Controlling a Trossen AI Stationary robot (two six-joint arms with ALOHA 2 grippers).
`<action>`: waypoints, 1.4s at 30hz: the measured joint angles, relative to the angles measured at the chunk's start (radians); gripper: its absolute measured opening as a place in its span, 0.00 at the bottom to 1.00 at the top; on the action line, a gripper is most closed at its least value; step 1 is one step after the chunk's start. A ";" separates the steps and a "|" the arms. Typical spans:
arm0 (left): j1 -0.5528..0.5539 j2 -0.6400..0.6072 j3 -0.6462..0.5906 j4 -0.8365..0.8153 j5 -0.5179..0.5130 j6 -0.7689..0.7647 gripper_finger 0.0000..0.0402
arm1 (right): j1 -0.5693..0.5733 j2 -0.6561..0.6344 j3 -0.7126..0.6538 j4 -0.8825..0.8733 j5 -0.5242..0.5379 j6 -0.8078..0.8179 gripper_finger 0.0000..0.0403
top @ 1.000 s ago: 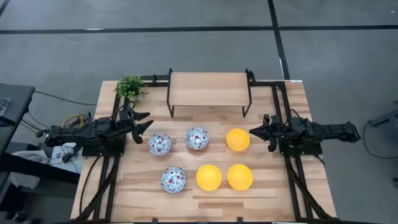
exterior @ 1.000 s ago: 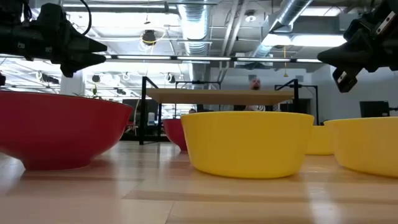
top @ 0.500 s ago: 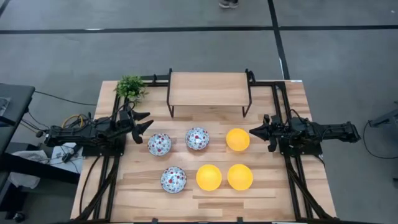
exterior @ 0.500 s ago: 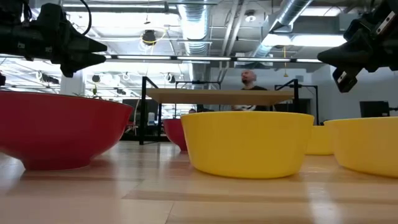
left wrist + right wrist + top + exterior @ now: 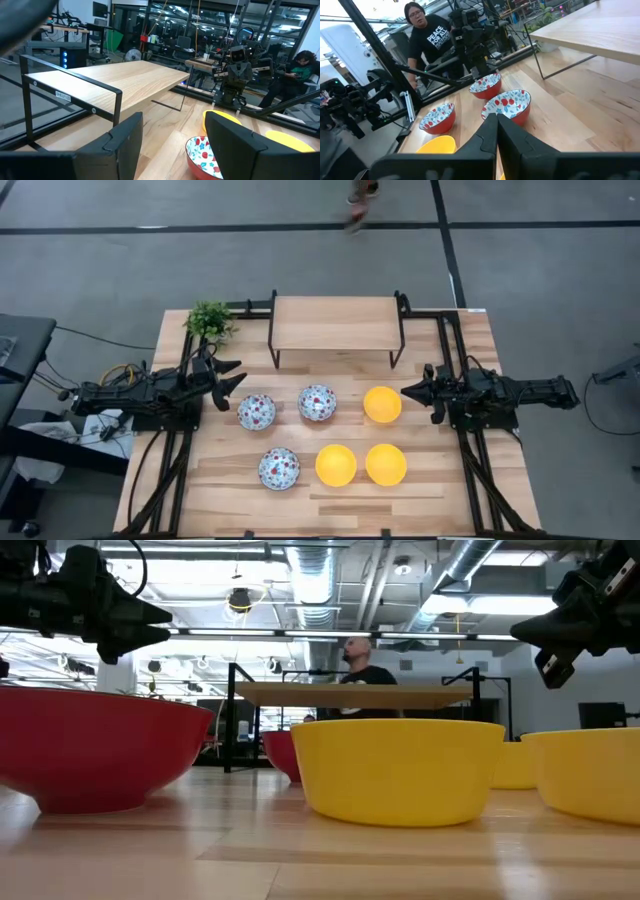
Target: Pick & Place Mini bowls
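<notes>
Six small round mini bowls are sitting in two rows on the pale wooden slatted table (image 5: 450, 480): three white floral-patterned bowls (image 5: 256, 412) on the left side, three glossy yellow bowls (image 5: 382, 404) on the right. The left gripper (image 5: 236, 383) is hovering just beside the nearest floral bowl, its fingers (image 5: 125, 145) standing half open and holding nothing. The right gripper (image 5: 406, 392) is hanging just beside the far-row yellow bowl, its fingers pressed together and empty. A low wooden shelf on a black metal frame (image 5: 335, 322) is standing behind the bowls, with a small green potted plant (image 5: 209, 319) at the left corner
</notes>
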 joint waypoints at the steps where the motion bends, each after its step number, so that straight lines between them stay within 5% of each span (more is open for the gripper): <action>1: 0.000 0.000 0.000 0.000 0.000 0.000 0.53 | 0.000 0.000 0.000 0.000 0.000 0.000 0.00; 42: 0.000 0.000 0.000 0.047 0.040 -0.071 0.53 | 0.000 0.000 -0.001 0.006 0.002 0.000 0.00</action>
